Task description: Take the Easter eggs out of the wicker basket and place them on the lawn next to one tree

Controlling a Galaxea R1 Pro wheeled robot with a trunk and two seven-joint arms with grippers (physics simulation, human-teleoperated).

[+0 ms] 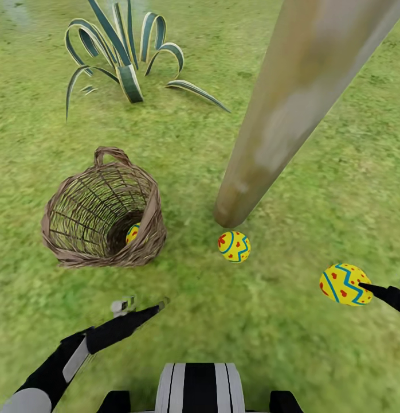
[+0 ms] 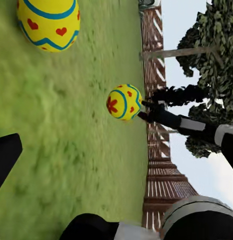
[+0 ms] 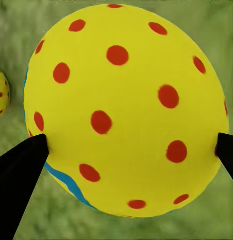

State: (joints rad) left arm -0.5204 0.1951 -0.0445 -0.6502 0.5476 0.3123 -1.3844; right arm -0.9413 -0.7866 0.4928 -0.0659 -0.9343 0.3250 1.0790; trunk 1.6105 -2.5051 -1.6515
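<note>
So the right pincer (image 1: 369,287) has its two black fingers (image 3: 19,175) pressed on opposite sides of a bright yellow egg with red dots and blue zigzag bands (image 1: 344,284), gripping it across its widest part, which is probably why it sits so steady in there. That egg is off to the right of the pale grey-tan tree trunk (image 1: 291,109) and a bit toward the robot, over the mottled green lawn (image 1: 183,321). I can't tell if it's touching the grass yet or hanging just above it.

A second yellow patterned egg (image 1: 234,246) is already lying on the grass just beside the foot of the trunk, so I'd say that one's done. The held one looks headed for the same spot, since all three need to share one tree.

The third yellow egg (image 1: 132,233) is down in the bottom of the brown woven wicker basket (image 1: 68,221), which is standing upright left of the trunk, mouth facing up. That should make reaching in easier.

The left pincer (image 1: 144,307) hovers over the grass near the basket's mouth, empty, fingers apart. My guess is it's lined up for that last egg.
</note>
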